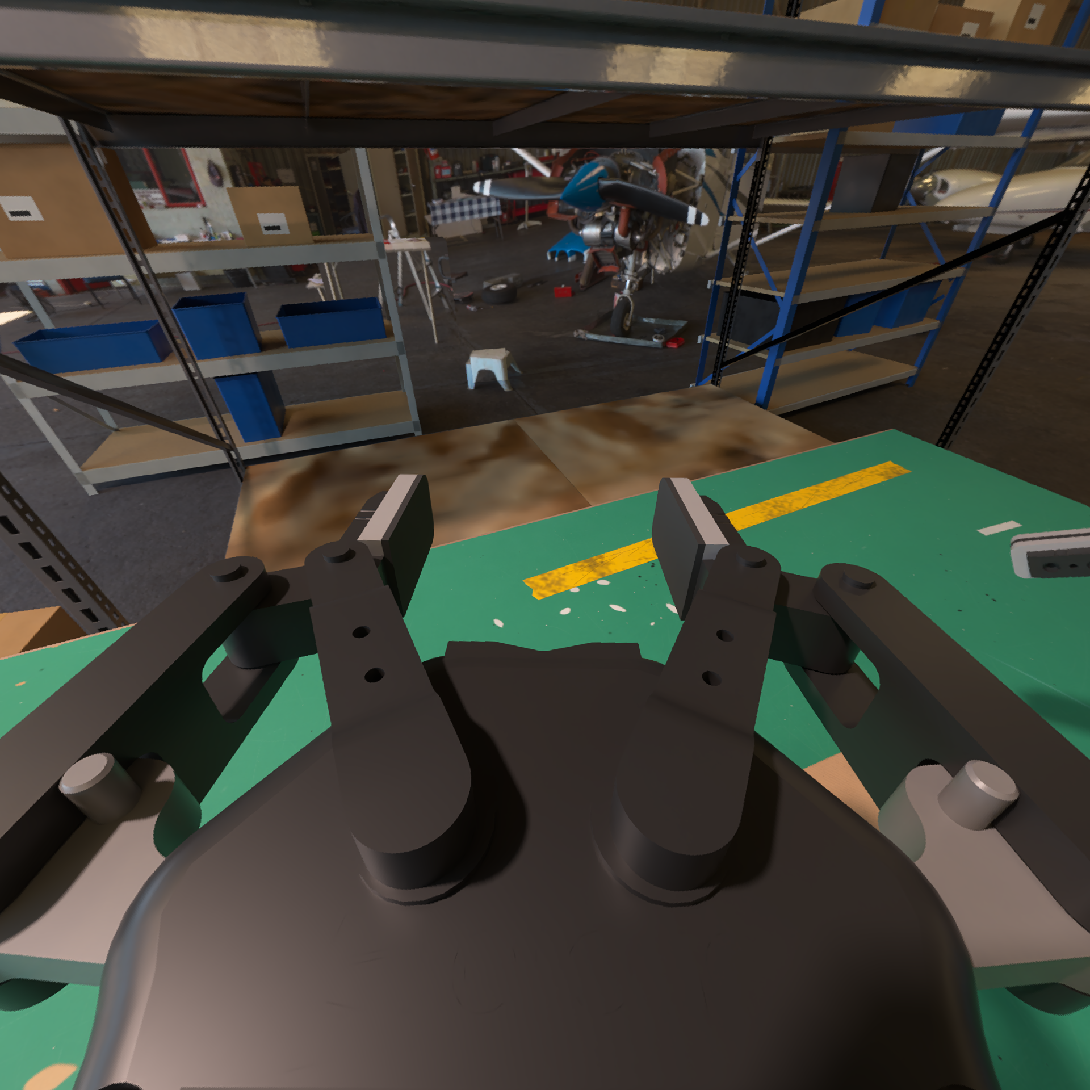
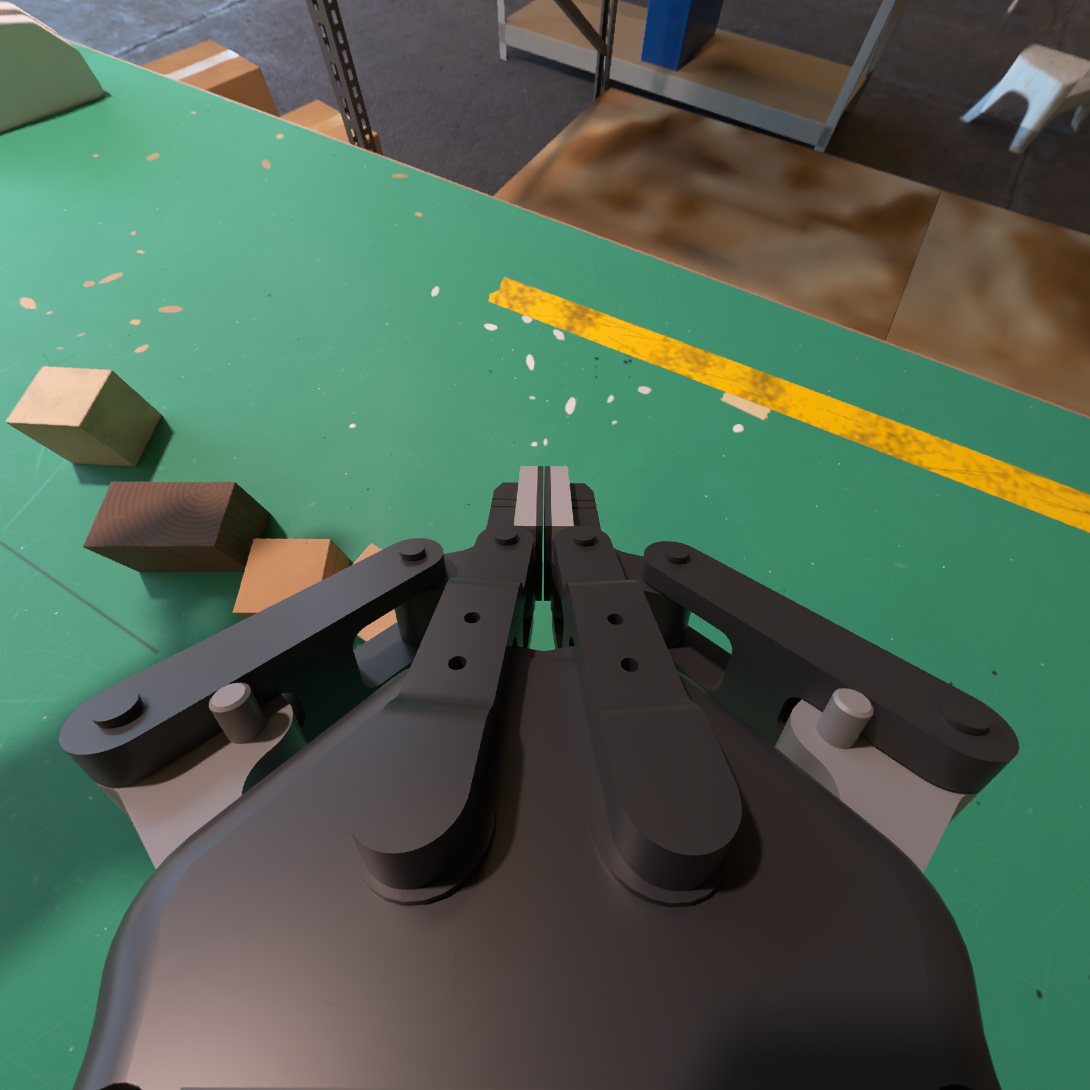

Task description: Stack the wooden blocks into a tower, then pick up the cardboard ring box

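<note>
In the right wrist view, a pale wooden block (image 2: pixel 82 413), a dark brown wooden block (image 2: pixel 171 522) and an orange-tan block (image 2: pixel 286 569) lie in a row on the green table (image 2: pixel 295 265) at the left, apart from each other. The orange-tan block is partly hidden behind my right gripper's linkage. My right gripper (image 2: pixel 542 495) is shut and empty, to the right of the blocks. In the left wrist view, my left gripper (image 1: pixel 542 525) is open and empty above the green table (image 1: pixel 885 590). No cardboard ring box is clearly in view.
A yellow tape strip (image 2: pixel 767 383) crosses the table, also in the left wrist view (image 1: pixel 737 519). Part of my right arm shows at the right edge. A pale object (image 2: pixel 41 76) stands at the far left corner. Cardboard boxes (image 2: pixel 218 71) and shelving (image 1: pixel 206 354) stand beyond the table edge.
</note>
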Controlling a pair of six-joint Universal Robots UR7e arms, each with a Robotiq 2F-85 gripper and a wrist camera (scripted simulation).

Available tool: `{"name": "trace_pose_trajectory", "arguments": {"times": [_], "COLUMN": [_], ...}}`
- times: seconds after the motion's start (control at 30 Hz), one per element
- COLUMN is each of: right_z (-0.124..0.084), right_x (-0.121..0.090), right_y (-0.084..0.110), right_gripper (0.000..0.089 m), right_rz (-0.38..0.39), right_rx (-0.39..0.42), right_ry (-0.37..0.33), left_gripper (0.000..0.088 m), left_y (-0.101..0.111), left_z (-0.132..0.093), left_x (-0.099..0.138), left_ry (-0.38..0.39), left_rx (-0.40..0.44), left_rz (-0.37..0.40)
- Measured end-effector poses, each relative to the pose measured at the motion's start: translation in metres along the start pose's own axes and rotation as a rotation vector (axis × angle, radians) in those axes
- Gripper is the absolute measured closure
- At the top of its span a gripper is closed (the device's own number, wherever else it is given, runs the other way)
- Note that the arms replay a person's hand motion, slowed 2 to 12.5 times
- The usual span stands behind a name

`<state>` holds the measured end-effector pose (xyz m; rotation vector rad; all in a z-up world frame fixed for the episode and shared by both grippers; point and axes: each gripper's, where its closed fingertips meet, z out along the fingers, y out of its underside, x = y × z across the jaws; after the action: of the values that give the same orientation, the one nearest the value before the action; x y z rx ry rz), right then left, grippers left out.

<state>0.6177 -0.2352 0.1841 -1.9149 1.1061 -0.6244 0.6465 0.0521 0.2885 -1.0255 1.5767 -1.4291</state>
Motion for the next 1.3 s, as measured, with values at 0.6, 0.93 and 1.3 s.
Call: {"name": "trace_pose_trajectory", "arguments": {"times": [0.6,0.93,1.3], "right_z": [-0.047,-0.063,-0.073], "right_x": [0.014,0.033,0.047], "right_y": [-0.023,-0.023,-0.023], "right_gripper": [0.0704,0.0599,0.0563], "right_rz": [-0.110,-0.117,-0.066], "right_rx": [0.250,0.302,0.337], "right_ry": [-0.140,-0.152,-0.198], "left_gripper": [0.0225,0.0243,0.0205], "left_y": [-0.009,0.001,0.030], "left_z": [-0.029,-0.040,-0.056], "left_x": [0.029,0.033,0.020], "left_ry": [0.198,0.209,0.121], "left_rx": [0.018,-0.024,-0.110], "left_rz": [-0.004,0.064,0.115]}}
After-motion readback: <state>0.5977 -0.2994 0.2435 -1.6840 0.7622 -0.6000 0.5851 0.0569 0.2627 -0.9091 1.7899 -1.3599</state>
